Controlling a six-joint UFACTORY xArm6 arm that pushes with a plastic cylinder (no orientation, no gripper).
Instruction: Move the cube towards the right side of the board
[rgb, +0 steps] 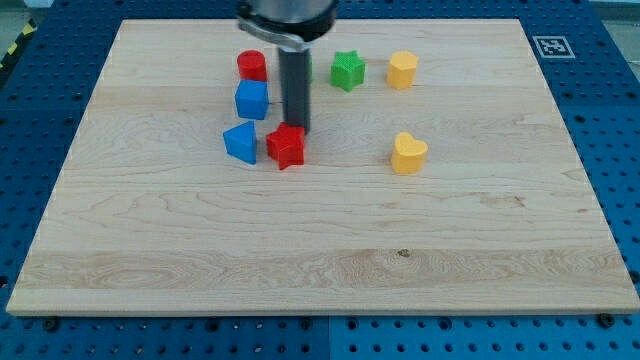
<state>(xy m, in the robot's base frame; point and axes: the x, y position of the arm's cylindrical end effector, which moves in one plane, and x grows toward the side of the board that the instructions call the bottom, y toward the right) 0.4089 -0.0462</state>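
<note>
The blue cube (252, 99) sits in the upper left part of the wooden board (320, 250). My tip (298, 131) is just to the cube's lower right, a small gap away from it. The tip stands right above a red star-shaped block (286, 146), about touching its top edge. The rod rises from the tip to the view's top.
A red cylinder (252, 66) lies just above the cube. A blue wedge-like block (241, 142) lies below it, left of the red star. A green star (348, 70), a yellow hexagonal block (403, 70) and a yellow heart (408, 153) lie to the right.
</note>
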